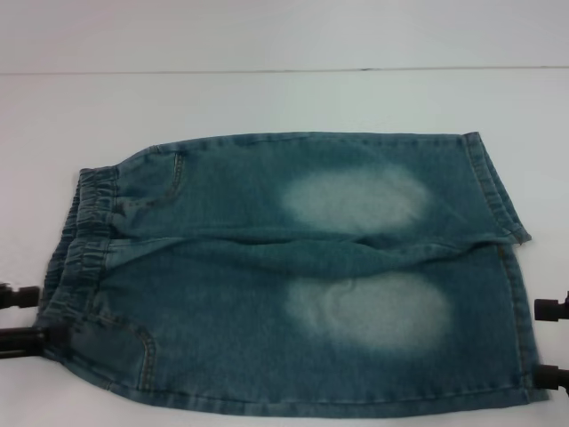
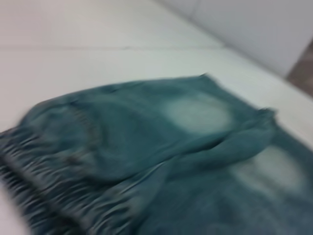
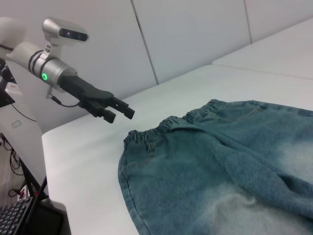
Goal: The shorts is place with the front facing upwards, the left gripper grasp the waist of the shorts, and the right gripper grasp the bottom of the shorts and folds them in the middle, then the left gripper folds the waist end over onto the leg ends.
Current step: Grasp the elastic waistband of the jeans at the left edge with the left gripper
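Note:
The denim shorts [image 1: 293, 276] lie flat and front up on the white table [image 1: 267, 98]. The puckered waist [image 1: 84, 240] is at the left and the straight leg hems [image 1: 498, 191] at the right. My left gripper [image 1: 20, 317] is open at the left edge, its two black prongs level with the waist's near corner. The right wrist view shows this left gripper [image 3: 122, 116] hovering just off the waist [image 3: 166, 126]. My right gripper [image 1: 551, 342] is open at the right edge beside the near leg hem [image 1: 526, 311]. The left wrist view shows the waist [image 2: 39, 186] close up.
Two pale faded patches [image 1: 356, 200] mark the legs, and a raised crease [image 1: 356, 249] runs between them. White wall panels [image 3: 195, 34] stand behind the table. The table's edge [image 3: 54, 147] drops off beyond the left arm, with a keyboard [image 3: 12, 220] below.

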{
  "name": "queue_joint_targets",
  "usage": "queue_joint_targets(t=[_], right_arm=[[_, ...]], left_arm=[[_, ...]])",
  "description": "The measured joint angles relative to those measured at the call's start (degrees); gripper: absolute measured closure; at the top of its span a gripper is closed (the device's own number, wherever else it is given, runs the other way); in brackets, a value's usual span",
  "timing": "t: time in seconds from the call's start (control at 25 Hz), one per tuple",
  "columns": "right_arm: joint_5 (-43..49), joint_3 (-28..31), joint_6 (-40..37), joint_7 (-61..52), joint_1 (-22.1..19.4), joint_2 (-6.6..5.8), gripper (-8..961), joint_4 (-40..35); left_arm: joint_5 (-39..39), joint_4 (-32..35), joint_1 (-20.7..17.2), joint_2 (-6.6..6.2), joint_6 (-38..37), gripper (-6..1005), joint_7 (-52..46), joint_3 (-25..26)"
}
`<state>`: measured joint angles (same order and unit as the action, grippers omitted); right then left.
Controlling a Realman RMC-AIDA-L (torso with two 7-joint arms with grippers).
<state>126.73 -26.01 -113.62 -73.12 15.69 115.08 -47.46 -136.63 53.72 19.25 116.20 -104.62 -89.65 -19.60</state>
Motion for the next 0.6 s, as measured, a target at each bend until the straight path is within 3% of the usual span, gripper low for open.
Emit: queue_joint_targets(t=[0.32, 0.6], right_arm=[[0.0, 0.6, 0.0, -1.7, 0.8, 0.06, 24, -0.1], [0.0, 1.4, 0.1, -1.8, 1.3, 0.11, 25, 0.0]], left_arm=[[-9.4, 3.0, 2.6, -0.15, 1.3, 127, -3.3, -0.1], [-10.4, 2.8, 3.0, 0.75, 4.5, 128, -3.2, -1.8]])
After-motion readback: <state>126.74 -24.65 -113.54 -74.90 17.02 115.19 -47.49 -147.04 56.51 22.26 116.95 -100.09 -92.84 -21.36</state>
